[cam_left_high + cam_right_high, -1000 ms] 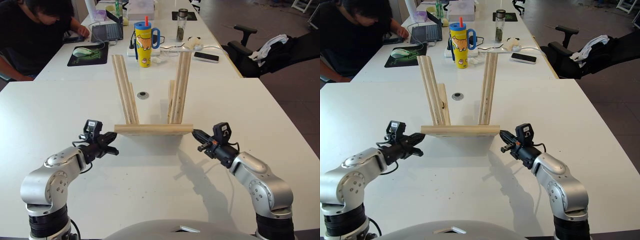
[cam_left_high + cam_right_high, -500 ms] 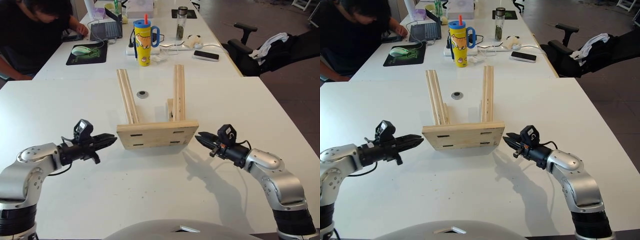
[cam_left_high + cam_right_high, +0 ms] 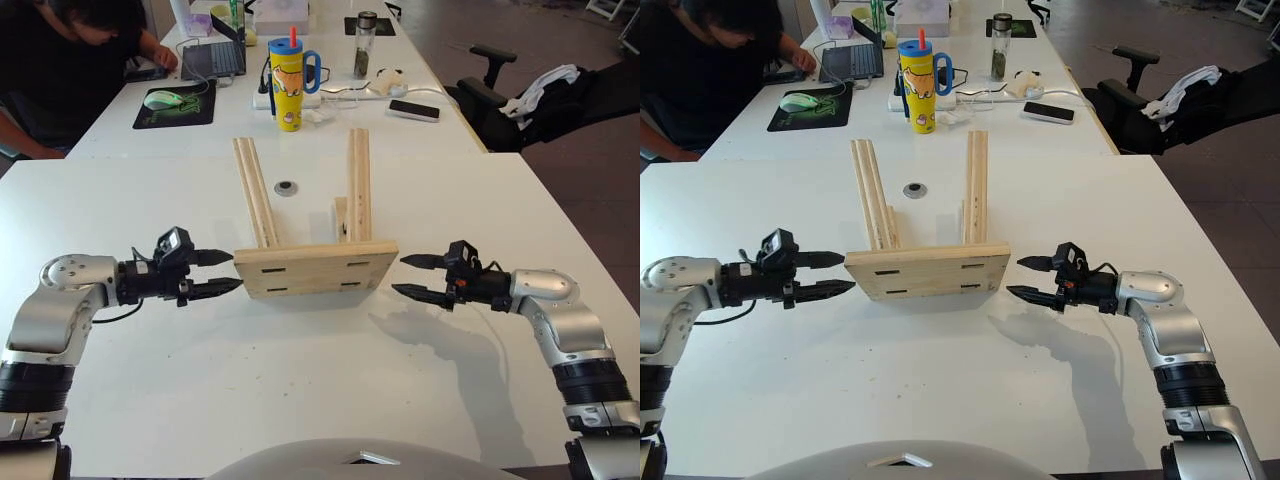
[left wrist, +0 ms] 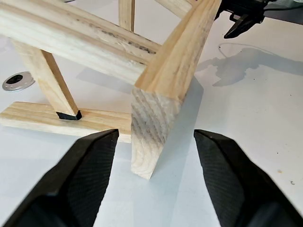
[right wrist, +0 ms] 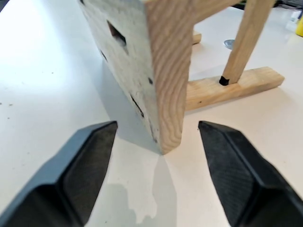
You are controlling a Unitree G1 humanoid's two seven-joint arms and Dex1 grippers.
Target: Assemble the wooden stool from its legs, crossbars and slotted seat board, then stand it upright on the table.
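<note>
Within the last second the stool (image 3: 357, 190) had gone from legs-up to lying on its side mid-table (image 3: 300, 400), its slotted seat board (image 3: 316, 270) facing the robot and its legs (image 3: 254, 190) pointing away. The left gripper (image 3: 234, 270) and right gripper (image 3: 398, 275) had spread from nearly closed to wide, each bracketing one end of the seat board without touching it. The stool looked assembled, so what probably remained was clamping both ends and righting it.
</note>
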